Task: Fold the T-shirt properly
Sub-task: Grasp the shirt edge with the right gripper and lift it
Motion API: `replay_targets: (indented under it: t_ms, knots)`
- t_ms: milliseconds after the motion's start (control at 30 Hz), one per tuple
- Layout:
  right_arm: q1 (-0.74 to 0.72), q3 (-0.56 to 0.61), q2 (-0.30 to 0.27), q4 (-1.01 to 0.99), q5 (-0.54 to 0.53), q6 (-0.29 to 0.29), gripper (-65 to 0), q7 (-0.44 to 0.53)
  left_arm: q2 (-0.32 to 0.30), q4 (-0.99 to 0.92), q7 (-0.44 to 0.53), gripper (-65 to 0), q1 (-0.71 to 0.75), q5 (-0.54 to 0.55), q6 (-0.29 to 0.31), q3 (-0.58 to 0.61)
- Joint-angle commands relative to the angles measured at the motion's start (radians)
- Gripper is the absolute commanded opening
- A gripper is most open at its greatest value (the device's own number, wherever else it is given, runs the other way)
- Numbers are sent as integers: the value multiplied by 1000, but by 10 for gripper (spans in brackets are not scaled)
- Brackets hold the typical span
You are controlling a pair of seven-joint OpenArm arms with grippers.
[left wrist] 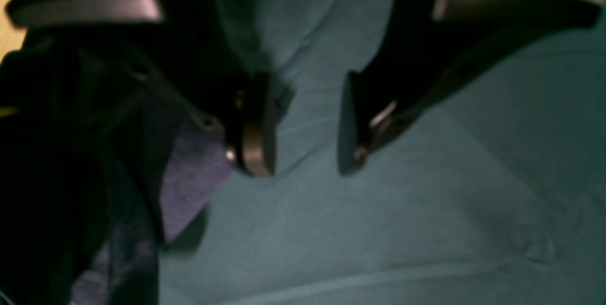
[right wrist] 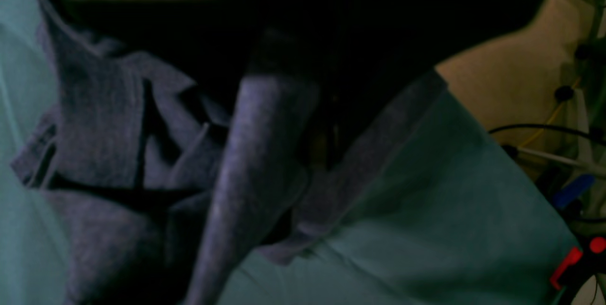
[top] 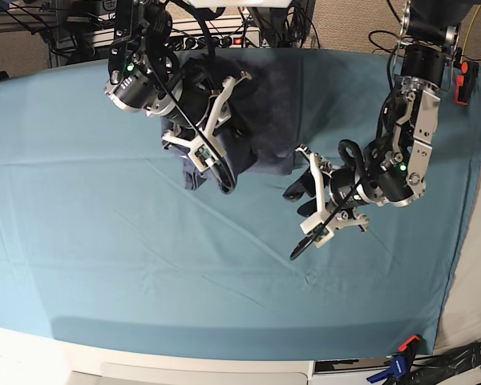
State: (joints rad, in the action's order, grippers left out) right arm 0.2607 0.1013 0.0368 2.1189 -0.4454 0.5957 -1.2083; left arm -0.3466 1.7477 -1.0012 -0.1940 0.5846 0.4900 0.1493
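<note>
Pinching a raised fold of the T-shirt (right wrist: 265,153), our right fingers (right wrist: 326,139) stand nearly closed, while our left fingers (left wrist: 307,130) gape over bare teal cloth (left wrist: 426,191), just beside the garment. Shirt lies bunched at the counter's far side, part spread flatter; no neat fold visible, so straightening and nearly all folding remain, we judge. Both arms overhang the work; cables (top: 441,365) clutter the near edge.

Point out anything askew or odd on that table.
The T-shirt looks askew: part lies fairly smooth, but the portion by the right gripper is bunched into rumpled folds. The teal cloth has creases too. Nothing looks spilled or damaged.
</note>
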Motion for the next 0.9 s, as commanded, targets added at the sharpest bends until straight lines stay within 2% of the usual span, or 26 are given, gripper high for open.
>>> replay_targets:
  t_ms: [0,233,500,800,867]
  knots:
    - [-6,4,5,7,-4,1,-650,42,-5,18,25,-409,-22,10,-3,-4]
    - [-19,110,5,-89,120,-41,-650,107,-5,18,26,-409,-22,10,-3,-4]
    - [-81,241,5,-195,302,-142,-650,128,-5,18,26,-409,-22,10,-2,-4]
    - [-80,245,5,-236,297,-144,-650,59,-5,18,29,-409,-22,10,-2,-4]
    - [-80,245,5,-236,264,-144,-566,32,-5,18,29,-409,-22,10,-2,-4]
